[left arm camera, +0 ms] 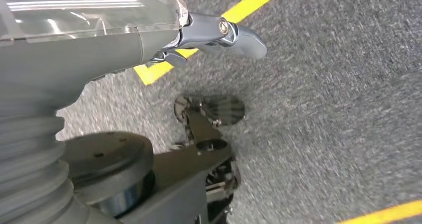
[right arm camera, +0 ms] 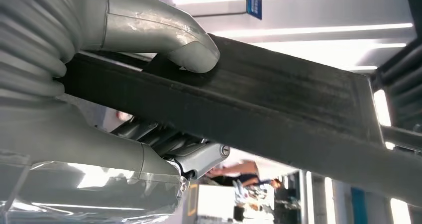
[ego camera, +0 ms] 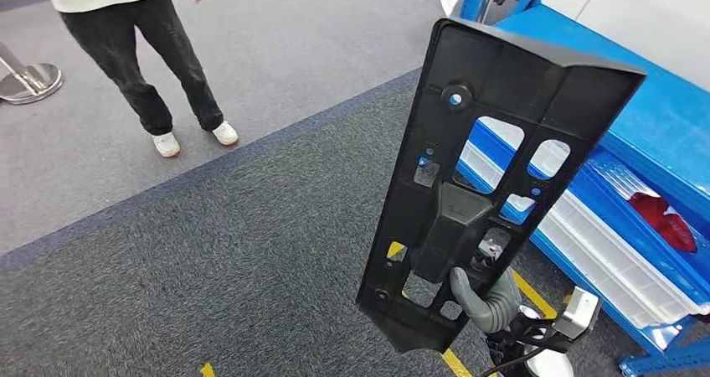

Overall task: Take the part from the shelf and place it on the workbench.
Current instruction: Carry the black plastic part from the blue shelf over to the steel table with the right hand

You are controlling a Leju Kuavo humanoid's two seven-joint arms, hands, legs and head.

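Black part (ego camera: 494,142) is held upright, long axis near vertical, top leaning slightly right, ribbed cut-out face turned to the head camera. It is gripped near its lower end by the right hand (ego camera: 486,297), thumb pressed on one face, fingers behind. Blue shelf (ego camera: 645,134) stands just beside. Left hand (left arm camera: 214,32) hangs over grey carpet (ego camera: 209,251), nothing held, fingers extended.
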